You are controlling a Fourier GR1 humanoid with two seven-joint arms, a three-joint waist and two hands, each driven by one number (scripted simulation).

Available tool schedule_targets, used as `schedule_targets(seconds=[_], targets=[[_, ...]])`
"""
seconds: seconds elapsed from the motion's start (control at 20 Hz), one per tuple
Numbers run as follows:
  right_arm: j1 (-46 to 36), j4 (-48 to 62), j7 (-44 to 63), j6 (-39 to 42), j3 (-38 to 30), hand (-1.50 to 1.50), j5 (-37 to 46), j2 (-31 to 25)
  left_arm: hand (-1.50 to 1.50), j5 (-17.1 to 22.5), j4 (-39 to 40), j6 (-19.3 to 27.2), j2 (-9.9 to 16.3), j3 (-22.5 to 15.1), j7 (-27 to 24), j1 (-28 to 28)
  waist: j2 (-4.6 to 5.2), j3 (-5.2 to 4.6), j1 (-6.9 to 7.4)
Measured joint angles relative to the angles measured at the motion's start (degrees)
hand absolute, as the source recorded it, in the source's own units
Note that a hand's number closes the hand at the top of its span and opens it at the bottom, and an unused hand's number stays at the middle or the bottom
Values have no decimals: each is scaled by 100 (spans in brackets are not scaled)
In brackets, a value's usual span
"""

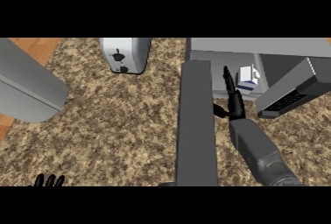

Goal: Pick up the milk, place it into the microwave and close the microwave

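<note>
milk carton (248, 78): i see it upright inside the microwave cavity, white with a blue band low on its side, far right of the scene.
microwave (258, 47): grey box at far right, its interior exposed.
microwave door (292, 92): swung outward toward me in the centre, long grey panel, well apart from the cavity mouth.
right hand (233, 94): fingers straight and released, pointing far into the cavity, tips just beside the carton on its left; i cannot tell whether they touch it.
left hand (49, 180): only fingertips show at the near left edge, fingers up, relaxed, resting.
toaster (125, 54): silver, far centre-left on the speckled counter (116, 122).
grey upright panel (196, 127): the microwave door, stands in the centre, left of my right forearm.
</note>
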Motion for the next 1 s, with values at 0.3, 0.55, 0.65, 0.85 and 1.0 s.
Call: schedule_targets(seconds=[0.3,0.55,0.65,0.85,1.0], targets=[[489,-66,-421,524,-24,-150,-50,22,-150,-146,-217,100,-11,-153,81,277,-70,-8,-138],[907,-160,-525,1207,88,-150,-9,-103,-150,-261,-183,129,30,-202,248,234,-110,-13,-255],[1045,-256,-513,1399,162,-150,27,-185,-150,-430,-161,209,-20,-327,305,191,-127,-17,-295],[1421,-421,-580,1586,207,-150,24,-301,-150,-596,28,247,-86,-465,427,-5,-139,-19,-332],[1727,-656,-609,1723,176,-150,-63,-455,-150,-618,203,191,-120,-526,410,-100,-154,-22,-369]])
